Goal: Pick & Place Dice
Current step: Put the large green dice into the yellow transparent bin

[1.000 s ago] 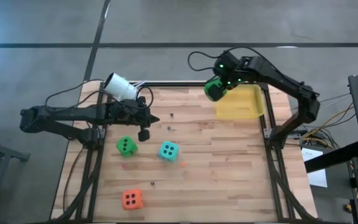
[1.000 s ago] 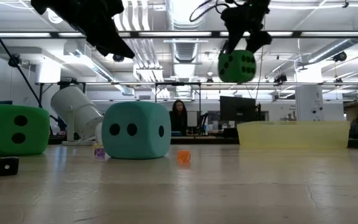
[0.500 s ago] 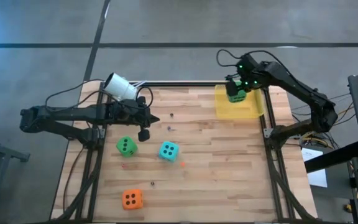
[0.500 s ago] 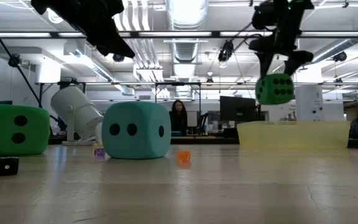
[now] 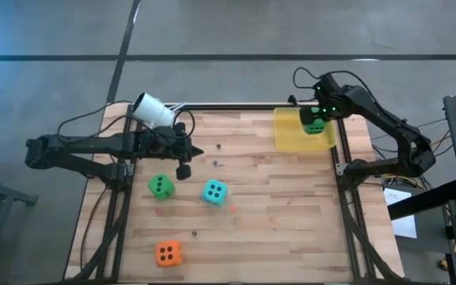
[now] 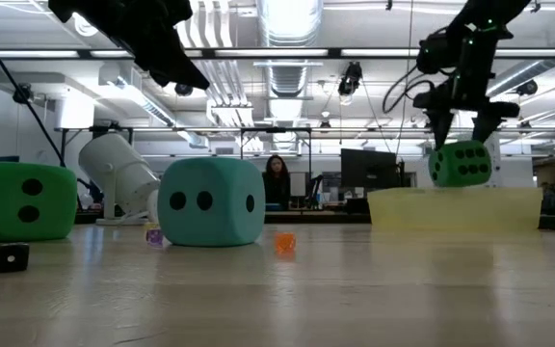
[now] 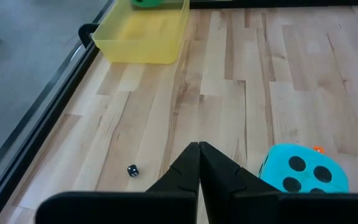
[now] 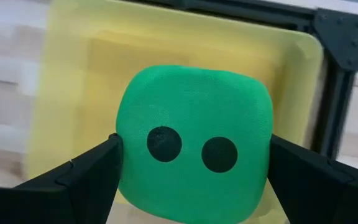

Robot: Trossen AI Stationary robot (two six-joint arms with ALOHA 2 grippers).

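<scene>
My right gripper [image 5: 316,120] holds a bright green die [image 8: 194,144] over the yellow bin [image 5: 294,131] at the table's far right corner; in the low view the die [image 6: 460,164] hangs just above the bin's rim [image 6: 456,196]. A second green die [image 5: 161,186], a teal die [image 5: 215,191] and an orange-red die [image 5: 168,253] rest on the wooden table. My left gripper [image 5: 184,170], shut, hovers above the table near the green die on the table. My right gripper pinches the green die between its two fingers, one on each opposite side face [image 8: 122,155], coming from above and pointing down. The die is lifted clear, hanging upright below the gripper over the bin, its two-pip face toward the wrist camera.
A white lamp-like cylinder [image 5: 153,110] stands at the table's far left. Tiny dice lie on the wood: a black one [image 7: 132,170] and an orange one [image 6: 284,243]. Black frame rails [image 5: 341,158] run along the table's edges. People sit in the room beyond.
My right gripper has carried the green die toward the table's right and down, from high beside the bin's left edge to just above the bin. The left arm and the other dice have kept still.
</scene>
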